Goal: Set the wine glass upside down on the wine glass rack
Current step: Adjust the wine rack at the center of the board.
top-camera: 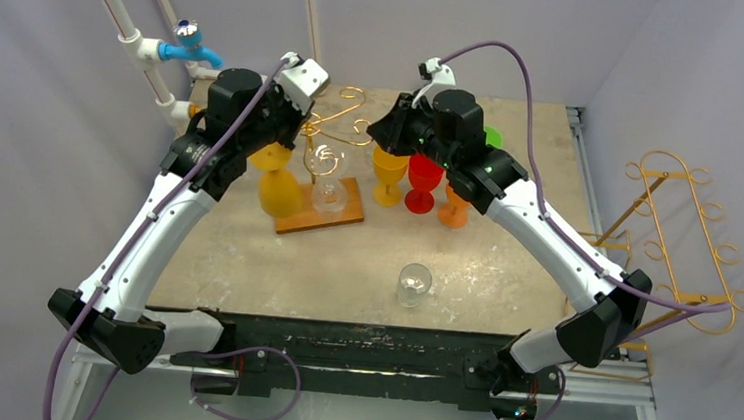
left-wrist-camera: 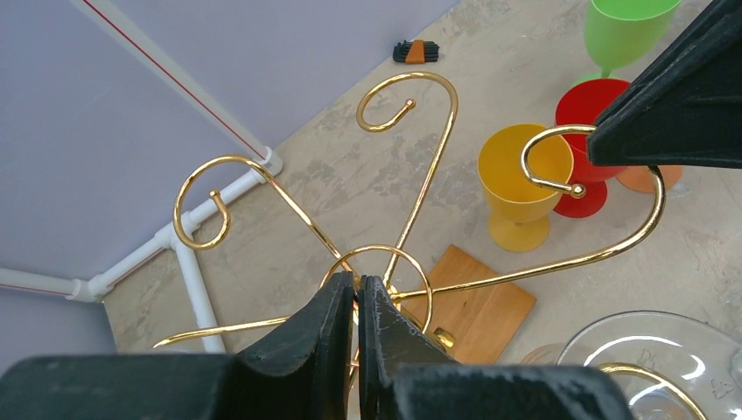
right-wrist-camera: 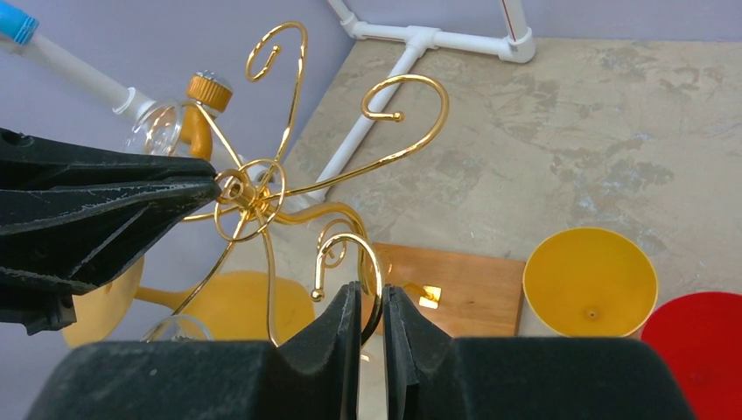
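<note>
A clear wine glass [top-camera: 414, 284] stands upright on the table near the front, apart from both grippers. The gold wire rack [top-camera: 339, 127] stands on a wooden base [top-camera: 343, 213] at the back centre. A yellow glass [top-camera: 279, 191] and a clear glass [top-camera: 327, 192] hang on it upside down. My left gripper [top-camera: 307, 130] is shut on the rack's central ring [left-wrist-camera: 378, 254], seen between its jaws in the left wrist view [left-wrist-camera: 357, 287]. My right gripper [top-camera: 382, 131] is shut on one curled hook [right-wrist-camera: 350, 249] of the rack, seen in the right wrist view [right-wrist-camera: 371, 296].
Upright yellow [top-camera: 388, 176], red [top-camera: 423, 182], orange [top-camera: 453, 211] and green [top-camera: 492, 137] glasses stand right of the rack, under my right arm. A white pipe frame with a blue tap [top-camera: 188, 47] stands at the back left. A second gold rack [top-camera: 687, 235] stands off the table's right edge.
</note>
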